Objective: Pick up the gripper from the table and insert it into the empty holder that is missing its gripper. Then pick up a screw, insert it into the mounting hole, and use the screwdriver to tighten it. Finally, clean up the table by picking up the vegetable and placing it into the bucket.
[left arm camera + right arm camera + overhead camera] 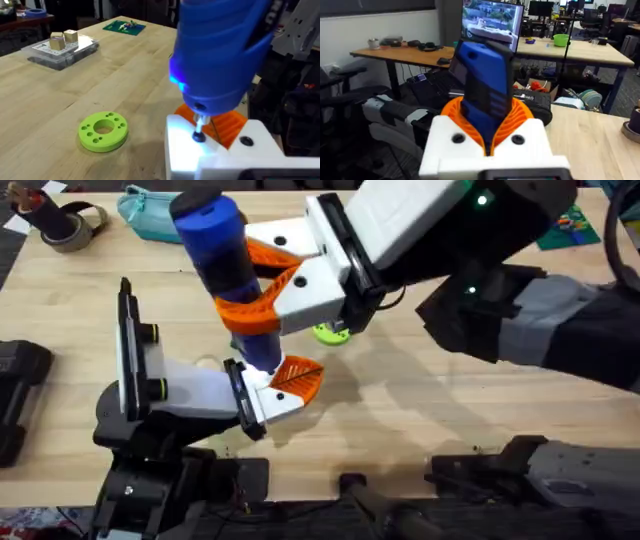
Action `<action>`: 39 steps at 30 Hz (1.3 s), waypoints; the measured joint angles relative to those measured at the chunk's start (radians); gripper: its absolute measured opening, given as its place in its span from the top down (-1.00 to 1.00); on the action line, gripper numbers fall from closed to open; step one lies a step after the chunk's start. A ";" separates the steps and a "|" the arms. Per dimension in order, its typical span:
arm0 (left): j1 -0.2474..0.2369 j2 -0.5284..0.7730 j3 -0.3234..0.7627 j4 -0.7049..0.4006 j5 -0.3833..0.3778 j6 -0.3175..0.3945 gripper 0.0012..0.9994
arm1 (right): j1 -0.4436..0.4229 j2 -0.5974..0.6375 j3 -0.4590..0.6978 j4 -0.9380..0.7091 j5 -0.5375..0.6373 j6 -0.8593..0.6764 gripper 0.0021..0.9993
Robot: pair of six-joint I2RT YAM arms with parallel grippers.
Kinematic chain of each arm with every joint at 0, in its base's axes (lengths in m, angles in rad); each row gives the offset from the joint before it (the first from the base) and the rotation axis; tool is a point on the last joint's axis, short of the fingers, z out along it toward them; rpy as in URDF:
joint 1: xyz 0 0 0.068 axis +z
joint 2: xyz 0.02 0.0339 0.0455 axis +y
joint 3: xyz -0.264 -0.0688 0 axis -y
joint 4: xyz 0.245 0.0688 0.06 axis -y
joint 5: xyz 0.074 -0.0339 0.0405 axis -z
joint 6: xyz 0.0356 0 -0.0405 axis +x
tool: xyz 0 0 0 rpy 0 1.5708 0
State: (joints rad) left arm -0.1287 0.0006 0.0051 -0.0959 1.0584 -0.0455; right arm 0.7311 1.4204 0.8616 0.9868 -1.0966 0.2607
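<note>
- Screwdriver (225, 270): we record a fat blue cylinder with a darker band, smooth plastic, standing nearly upright over the bench's middle; its short metal tip (199, 131) meets the white block below, with a blue glow at its lower rim. We can read no writing on it.
- Right gripper (262, 288): white body; its orange ribbed fingers (517, 117) are clamped around the screwdriver's barrel.
- Left gripper (285, 385): white body, orange ribbed pad, lying under the tip; we cannot tell how its fingers stand.
- Lime-green disc (103, 131): round, flat, with a centre hole ringed by small holes, on the bench just beside.
- Bench (420, 410): pale wood with visible grain.
- Teal pouch (150, 210): fabric, at the far edge.
</note>
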 joint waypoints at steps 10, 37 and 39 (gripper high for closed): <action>0.000 0.000 0.000 0.000 0.000 0.000 0.97 | 0.000 0.000 -0.001 0.000 0.000 0.000 0.94; 0.000 0.000 0.000 0.000 0.000 0.000 0.97 | 0.006 0.013 -0.001 0.000 0.002 0.000 0.94; 0.000 0.000 0.000 0.000 0.000 0.000 0.97 | 0.006 0.014 -0.001 0.000 0.002 0.000 0.94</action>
State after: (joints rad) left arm -0.1287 0.0006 0.0051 -0.0959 1.0584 -0.0452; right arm 0.7368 1.4342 0.8608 0.9867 -1.0950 0.2604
